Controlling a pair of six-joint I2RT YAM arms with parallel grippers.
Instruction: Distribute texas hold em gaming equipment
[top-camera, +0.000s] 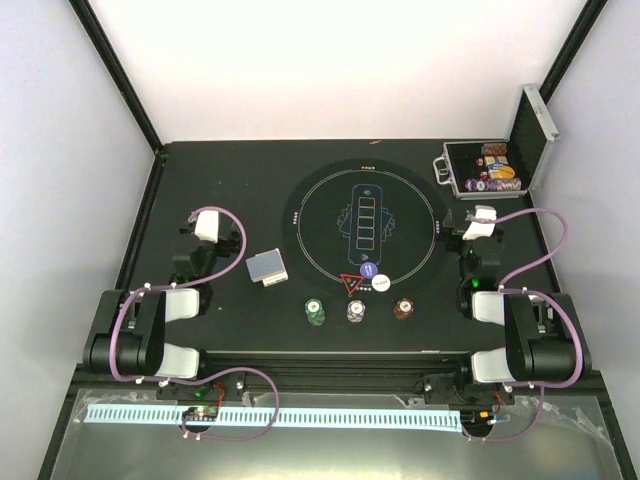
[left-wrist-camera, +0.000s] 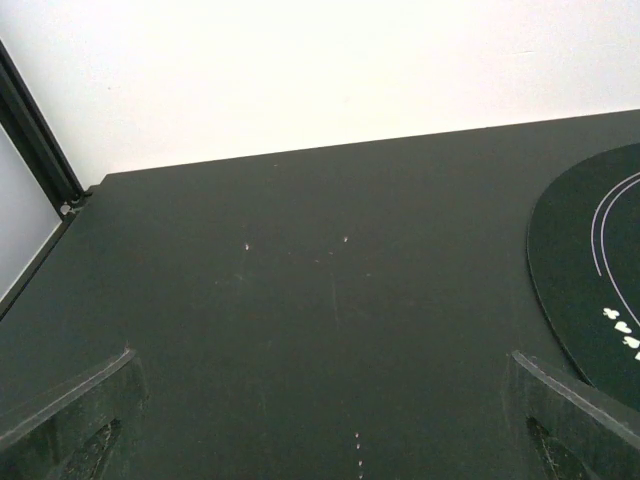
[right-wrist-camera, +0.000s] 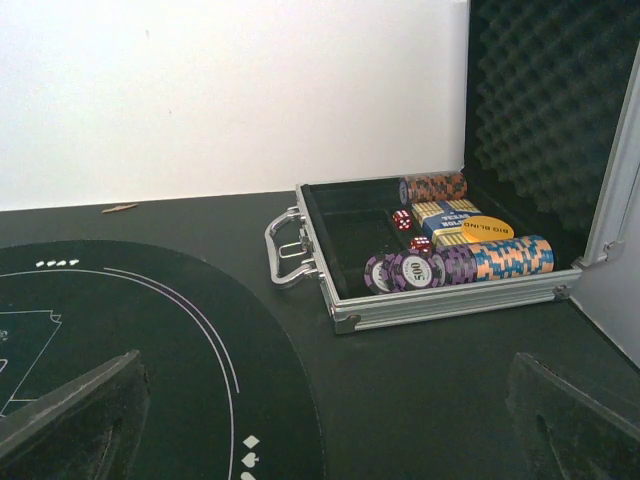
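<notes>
Left hand (left-wrist-camera: 320, 365) and right hand (right-wrist-camera: 325, 365): wide, empty.
Three chip stacks (top-camera: 355, 311) lie by the desk's (top-camera: 240, 180) near edge.

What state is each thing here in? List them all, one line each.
left tool, open, empty
right tool, open, empty
case, open, lid raised
card deck, stacked, backs up, beside the mat
green chips, stacked, off the mat
purple chips, stacked, off the mat
brown chips, stacked, off the mat
blue disc, flat on the mat
white disc, flat on the mat
red triangle, flat on the mat
</notes>
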